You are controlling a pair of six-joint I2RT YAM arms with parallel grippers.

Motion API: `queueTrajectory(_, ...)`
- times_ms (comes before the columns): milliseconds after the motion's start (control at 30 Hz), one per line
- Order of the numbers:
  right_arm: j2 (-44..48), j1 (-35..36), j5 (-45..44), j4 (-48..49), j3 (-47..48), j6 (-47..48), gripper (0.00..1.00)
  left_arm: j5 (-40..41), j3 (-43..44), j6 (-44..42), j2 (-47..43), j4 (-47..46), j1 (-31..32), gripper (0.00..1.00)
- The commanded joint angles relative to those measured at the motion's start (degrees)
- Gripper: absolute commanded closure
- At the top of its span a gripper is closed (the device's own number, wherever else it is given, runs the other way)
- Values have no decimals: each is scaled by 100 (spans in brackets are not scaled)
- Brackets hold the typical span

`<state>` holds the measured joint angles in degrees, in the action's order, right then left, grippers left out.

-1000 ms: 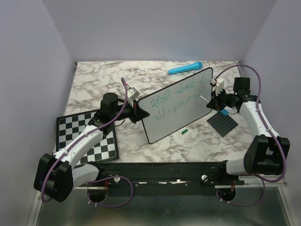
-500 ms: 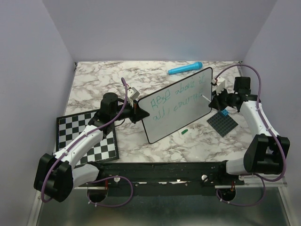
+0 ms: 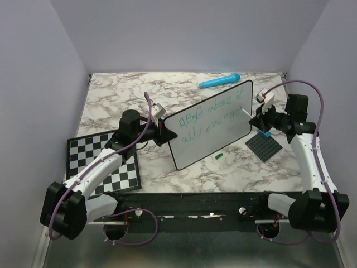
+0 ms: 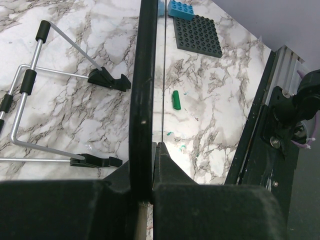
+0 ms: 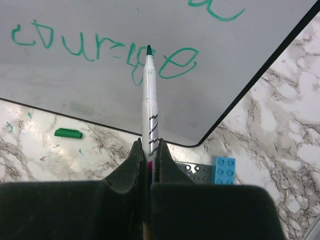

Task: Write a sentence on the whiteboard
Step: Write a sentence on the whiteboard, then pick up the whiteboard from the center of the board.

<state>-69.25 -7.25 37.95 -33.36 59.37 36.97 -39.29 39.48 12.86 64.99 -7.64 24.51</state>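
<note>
Left pincer clamps large white black-rimmed whiteboard by its edge. Right pincer pinches white green-tipped marker. Just ahead: green handwritten sentence, last word resembling "courage".

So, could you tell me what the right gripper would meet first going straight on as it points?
Probably the whiteboard: the marker it grips aims at the sentence, though the gap is unclear.

Glossy white whiteboard, marble-pattern tabletop, matt black studded plastic plate, bare metal wire stand
</note>
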Motion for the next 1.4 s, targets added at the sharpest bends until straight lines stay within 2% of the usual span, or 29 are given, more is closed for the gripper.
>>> queueTrajectory(0, 439, -84, 256, -100, -224, -278, 100, 343, -116, -619, 146, 755, 18, 100)
queueTrajectory(367, 1159, -348, 792, -126, -233, -1192, 100, 264, 129, -4, -162, 316, 1, 100)
queueTrajectory(767, 1836, -769, 1311, -575, -470, -1052, 100, 194, 956, 602, 49, 184, -227, 100)
queueTrajectory(1133, 1977, -1007, 1601, -592, -602, -1095, 99, 35, 1333, 1675, 163, -844, -544, 100)
queueTrajectory(1367, 1968, -1095, 1706, -583, -673, -1104, 99, -237, 1878, 1615, 427, -705, -588, 100)
